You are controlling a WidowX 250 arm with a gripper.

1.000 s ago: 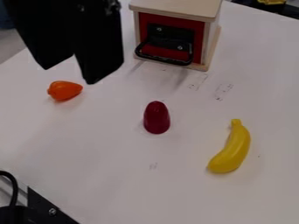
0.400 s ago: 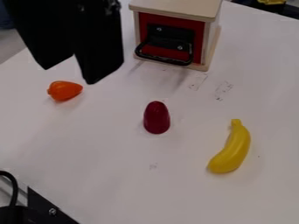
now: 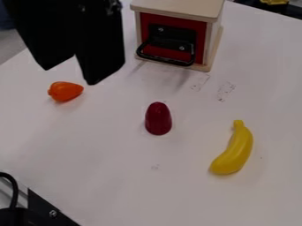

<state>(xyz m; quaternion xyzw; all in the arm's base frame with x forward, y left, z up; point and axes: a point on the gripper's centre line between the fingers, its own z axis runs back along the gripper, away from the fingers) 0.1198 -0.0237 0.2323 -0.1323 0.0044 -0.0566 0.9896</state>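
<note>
Spreading out under all the things is the white counter [image 3: 118, 185], with faint dark marks on it between the box and the banana. Over its upper left part in the view hangs the black pincer [image 3: 67, 77], tips pointing down and apart, with bare counter showing in the notch between them; being so dark and close to the camera, it does not let its full spread be judged. Nothing shows pinched at its tips.

To the right of the pincer in the view, at the counter's far part, stands the box [image 3: 177, 11], pale wood with a red front and a black handle [image 3: 165, 59]. At the lower left edge sits a black bracket [image 3: 44, 209] with a screw, a black cable [image 3: 10, 185] curving beside it.

The yellow banana [image 3: 234, 152] lies right of centre, curved, well apart from the pincer. Nearer the middle is the dark red cone [image 3: 158, 119], round-topped, below and right of the pincer. The small orange toy [image 3: 65, 91] lies on the counter just below the tips in the view, nearest them and apart from the rest, its narrower end toward the right.
</note>
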